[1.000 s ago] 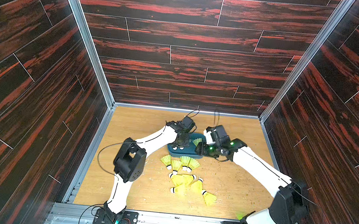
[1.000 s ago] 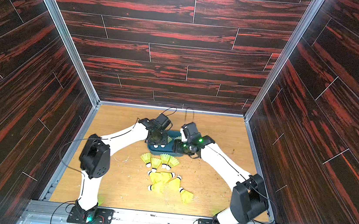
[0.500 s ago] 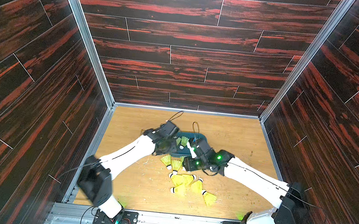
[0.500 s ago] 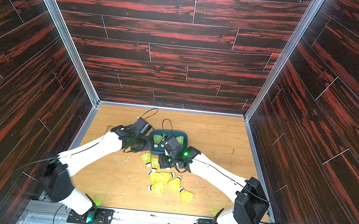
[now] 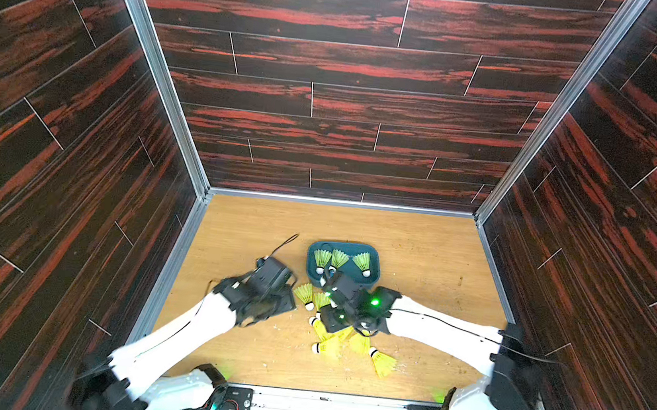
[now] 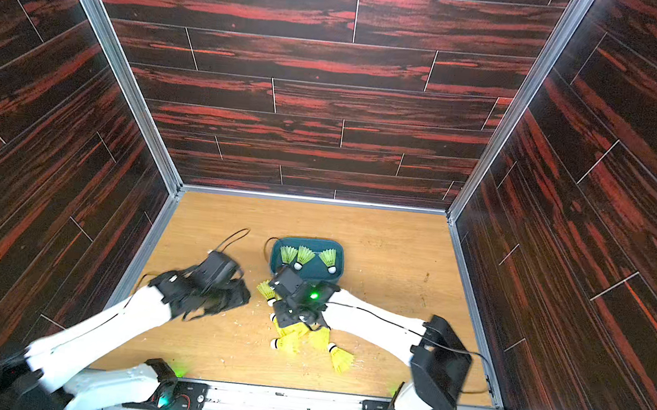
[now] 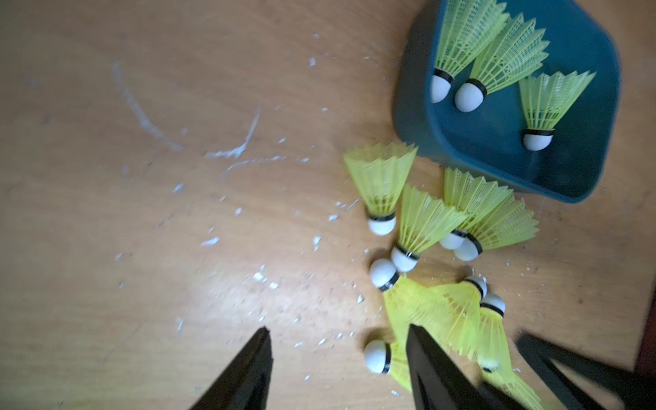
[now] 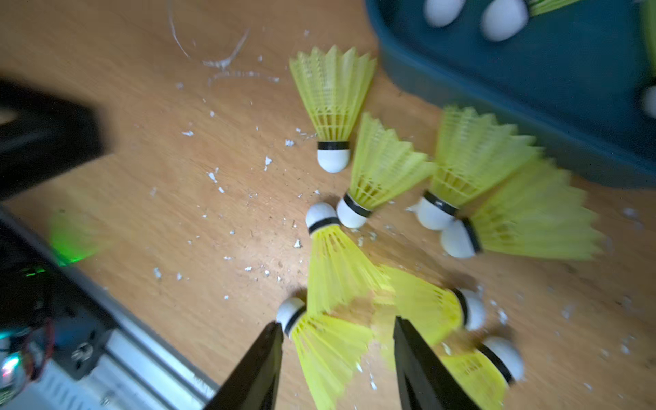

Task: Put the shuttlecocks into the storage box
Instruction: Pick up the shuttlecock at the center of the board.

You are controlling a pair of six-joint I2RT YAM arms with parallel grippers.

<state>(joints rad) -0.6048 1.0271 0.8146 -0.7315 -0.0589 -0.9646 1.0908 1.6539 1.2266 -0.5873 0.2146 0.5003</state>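
Stretched low: left tool [image 7: 337, 326] apart, empty; right tool [image 8: 337, 321] apart over shuttlecocks [image 8: 333, 106]; open bench [image 5: 358, 225] at twelve o'clock beyond storage box [image 5: 343, 244].

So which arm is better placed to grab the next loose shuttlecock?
Right. The right gripper hangs over the pile of neon yellow shuttlecocks on the wooden table, its open fingers straddling one skirt. The left gripper sits at the pile's edge, mostly over bare wood.

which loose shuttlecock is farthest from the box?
The shuttlecock at the pile's near-right edge in both top views, its skirt flaring away from the pile. The other loose ones lie clustered closer to the box.
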